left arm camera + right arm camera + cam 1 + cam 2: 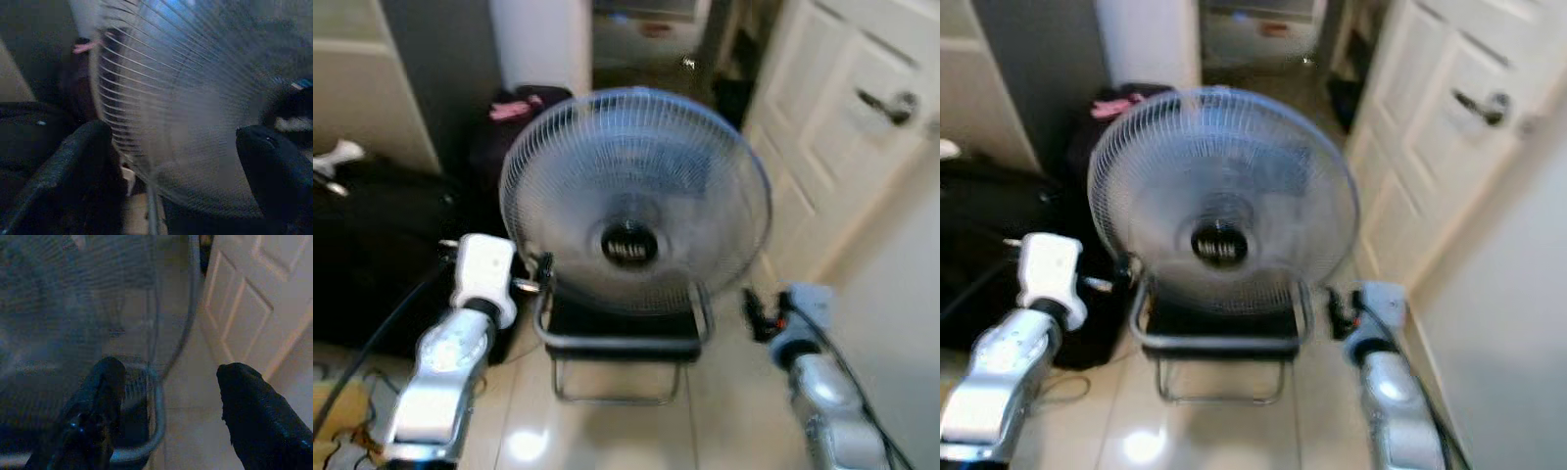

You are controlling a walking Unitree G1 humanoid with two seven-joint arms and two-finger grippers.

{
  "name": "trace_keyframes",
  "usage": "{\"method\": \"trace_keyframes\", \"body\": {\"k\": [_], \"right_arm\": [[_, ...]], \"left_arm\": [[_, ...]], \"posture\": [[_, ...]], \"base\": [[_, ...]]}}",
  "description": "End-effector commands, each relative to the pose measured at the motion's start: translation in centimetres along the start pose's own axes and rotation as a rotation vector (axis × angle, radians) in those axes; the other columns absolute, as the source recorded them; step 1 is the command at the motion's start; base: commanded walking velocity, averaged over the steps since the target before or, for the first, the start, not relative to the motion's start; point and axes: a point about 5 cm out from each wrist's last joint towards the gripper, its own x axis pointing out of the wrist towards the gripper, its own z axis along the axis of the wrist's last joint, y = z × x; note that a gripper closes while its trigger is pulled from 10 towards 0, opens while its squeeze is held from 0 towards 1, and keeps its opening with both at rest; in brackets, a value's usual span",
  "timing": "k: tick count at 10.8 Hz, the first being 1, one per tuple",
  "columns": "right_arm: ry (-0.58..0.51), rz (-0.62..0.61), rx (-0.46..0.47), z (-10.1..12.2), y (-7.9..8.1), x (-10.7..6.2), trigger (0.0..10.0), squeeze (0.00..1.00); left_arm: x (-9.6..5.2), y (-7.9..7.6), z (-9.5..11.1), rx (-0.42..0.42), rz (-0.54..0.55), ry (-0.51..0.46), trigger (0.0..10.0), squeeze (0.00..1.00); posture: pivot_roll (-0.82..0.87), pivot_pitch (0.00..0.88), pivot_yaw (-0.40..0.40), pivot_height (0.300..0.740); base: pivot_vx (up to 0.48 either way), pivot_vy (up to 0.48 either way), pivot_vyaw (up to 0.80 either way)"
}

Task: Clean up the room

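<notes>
Apparently mid-job: fan (634, 201) stood upright on tiled floor (724, 392) by door (842, 137), facing the robot. Flanked by both arms. Left gripper (171, 161) spread wide at the grille's edge, holding nothing; right gripper (168, 396) likewise, near the base frame. Blurred, so contact unclear. Fan not lifted; final spot unknown.

Head views soft, motion-blurred throughout; bright glare patch on glossy floor (524, 443). Wrist views dim, bluish, grainy; fan grille (195, 98) and near fingers (254, 416) out of focus.
</notes>
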Motion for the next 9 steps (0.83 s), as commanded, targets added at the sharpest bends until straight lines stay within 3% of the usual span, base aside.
{"method": "trace_keyframes", "body": {"k": [1, 9], "right_arm": [[-0.032, 0.026, -0.016, 0.79, 0.86, 0.25, 10.0, 0.00], [-0.024, 0.030, -0.018, 0.75, 0.90, 0.35, 10.0, 0.00]], "left_arm": [[-0.28, 0.87, -0.10, 0.010, 0.032, 0.001, 10.0, 0.00], [-0.41, 0.95, -0.16, 0.024, 0.030, 0.000, 10.0, 0.00]], "posture": [[-0.04, 0.000, -0.051, 0.740], [-0.04, 0.000, -0.051, 0.740]], "base": [[0.000, 0.000, 0.00], [0.000, 0.000, 0.00]]}}
